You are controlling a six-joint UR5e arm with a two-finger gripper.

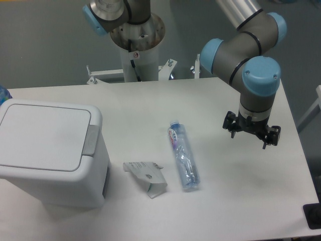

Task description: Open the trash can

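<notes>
White bench (241, 201) is carrying the trash can (50, 150) — lid lying shut — while the gripper (252, 131) is hovering well apart, its opening unclear.

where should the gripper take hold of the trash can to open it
Go for the grey tab at the right edge of the lid, coming down from above. The trash can stands upright with its lid shut flat, so the tab faces up; the gripper hangs off to the right.

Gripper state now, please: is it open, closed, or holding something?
Gripper: open, holding nothing, above the table, far from the trash can.
</notes>
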